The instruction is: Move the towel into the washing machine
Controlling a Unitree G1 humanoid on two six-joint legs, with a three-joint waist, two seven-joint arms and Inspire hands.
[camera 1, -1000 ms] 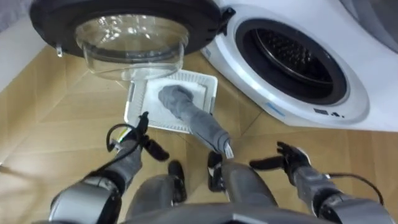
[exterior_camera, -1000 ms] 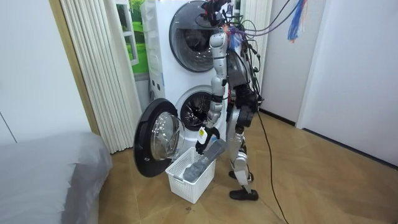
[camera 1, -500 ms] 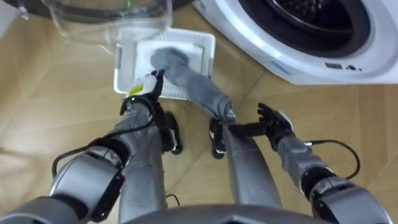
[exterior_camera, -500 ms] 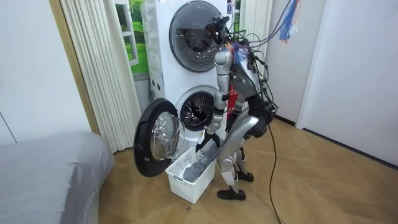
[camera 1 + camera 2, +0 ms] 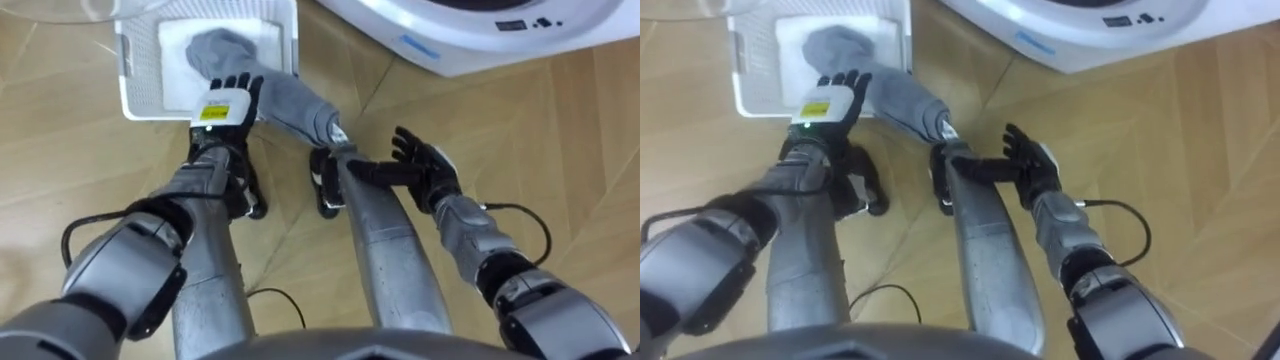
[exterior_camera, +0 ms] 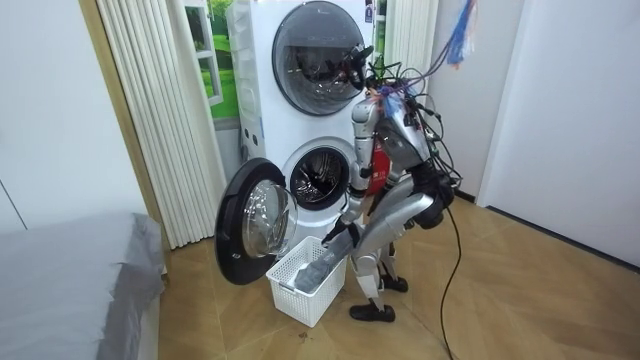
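1. Step in hand: the reach for pickup. The towel (image 5: 285, 95) is not yet gripped. It lies in the white basket (image 5: 138, 70), with one end draped over the basket's near right rim and trailing outside.
2. Left hand (image 5: 225, 100): at the basket's near rim, fingertips at the towel's edge, fingers straight and close together. Contact with the cloth cannot be confirmed.
3. Right hand (image 5: 425, 170): well to the right of the basket, fingers spread, holding nothing.
4. Washing machine (image 5: 470, 45): its white front lies beyond the basket, to the right.
5. Next move, as judged: curl the left hand's fingers round the thick part of the towel at the rim. Lift until the trailing end clears the basket, then carry it to the drum. The draped end could snag the rim or drag the light basket.
6. The eye views show finger posture and the towel's lie over the rim.
7. The room view shows the robot bent forward at the hips over the basket. The door (image 6: 250, 235) stands open at the basket's side, toward the room view's left. The drum opening (image 6: 318, 185) is above and behind the basket.
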